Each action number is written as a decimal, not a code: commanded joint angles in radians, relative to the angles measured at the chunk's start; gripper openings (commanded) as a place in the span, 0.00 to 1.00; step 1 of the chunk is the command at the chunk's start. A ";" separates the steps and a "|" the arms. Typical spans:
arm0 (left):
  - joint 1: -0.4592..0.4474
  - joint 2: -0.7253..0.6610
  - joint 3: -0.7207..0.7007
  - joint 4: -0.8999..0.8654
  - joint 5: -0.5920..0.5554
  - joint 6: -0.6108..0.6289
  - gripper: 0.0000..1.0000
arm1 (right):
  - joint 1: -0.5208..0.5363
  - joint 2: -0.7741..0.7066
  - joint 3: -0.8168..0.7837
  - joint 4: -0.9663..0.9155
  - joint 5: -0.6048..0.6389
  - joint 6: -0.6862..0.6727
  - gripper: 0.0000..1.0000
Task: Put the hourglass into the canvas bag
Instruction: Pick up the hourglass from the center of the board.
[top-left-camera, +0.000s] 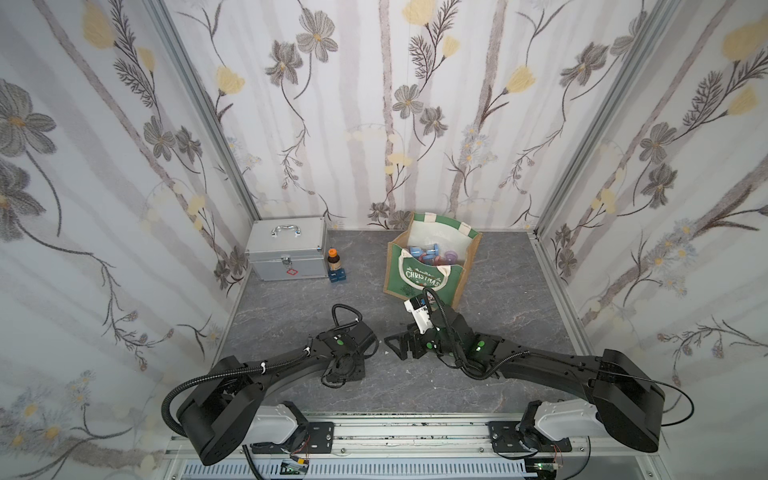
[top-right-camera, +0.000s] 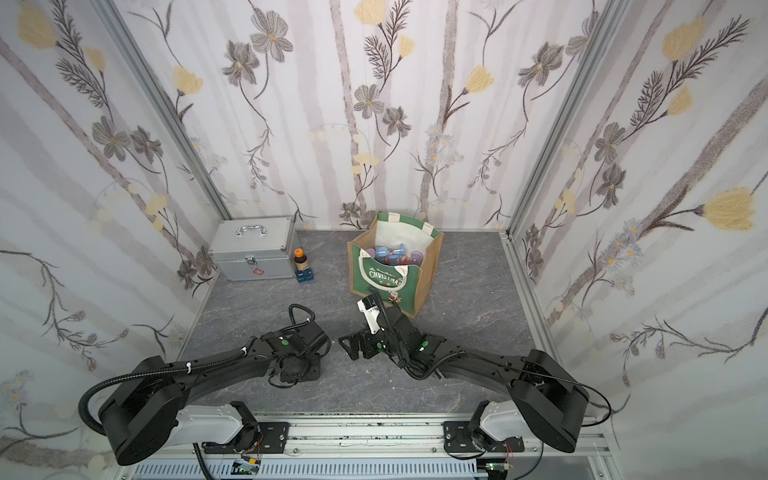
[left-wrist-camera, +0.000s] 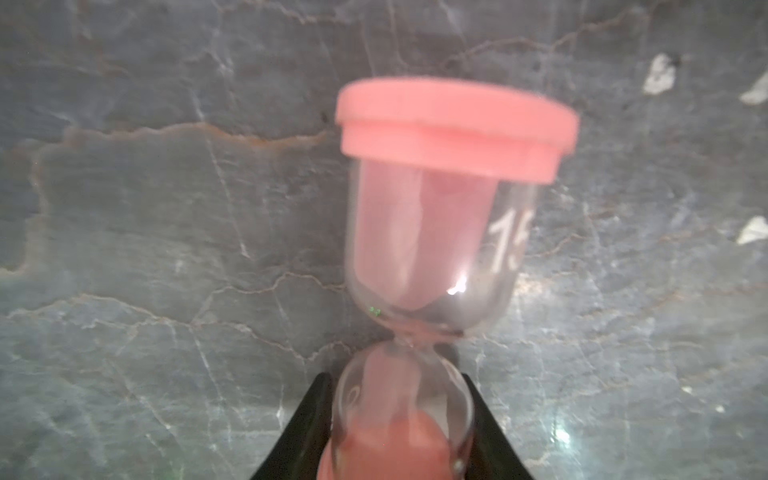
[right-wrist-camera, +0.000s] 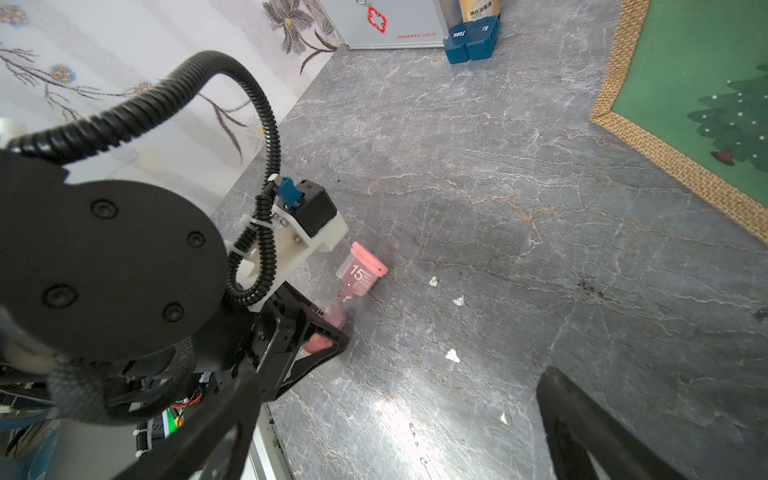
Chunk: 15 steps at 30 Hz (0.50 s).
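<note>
Glass and pink plastic: the hourglass (right-wrist-camera: 361, 272) is down low at the near middle of the table (top-left-camera: 291, 316), tipped over on its side. I can't tell whether its free cap touches the surface. The left gripper (left-wrist-camera: 401, 415) is clamped tight on one bulb, close to the other cap, so the rest of the body sticks out past the jaws with nothing under it. In both top views it is hidden under the left arm (top-left-camera: 291, 357). The right gripper (right-wrist-camera: 399, 386) is spread wide with nothing in it, parked just right of the left one. The canvas bag (top-left-camera: 453, 282) stands farther back and to the right, well apart from the hourglass, mouth up, with blue and purple pieces (top-left-camera: 424, 251) already inside. My worries:
- Smooth round glass held off-centre can swivel or slide out of the grip on the lift.
- The thin neck is the weak spot if the free end clips the bag's rim.
- The white handle (top-left-camera: 424, 287) drooping over the near green face could snag the cap.
- The bag looks soft and light, so a nudge may shove or fold it instead of letting me in.
- The right gripper sits roughly on the line to the bag — I'd count that as a collision risk.
- A high release onto what's inside could crack the glass.
</note>
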 joint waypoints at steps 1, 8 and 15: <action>0.001 -0.030 0.019 0.000 -0.002 -0.012 0.34 | -0.012 -0.030 -0.012 0.020 0.006 0.024 1.00; 0.001 -0.117 0.131 -0.053 -0.013 0.057 0.27 | -0.069 -0.141 -0.015 -0.039 0.005 0.036 1.00; 0.003 -0.123 0.363 -0.129 -0.006 0.174 0.25 | -0.135 -0.311 -0.015 -0.135 0.046 0.048 1.00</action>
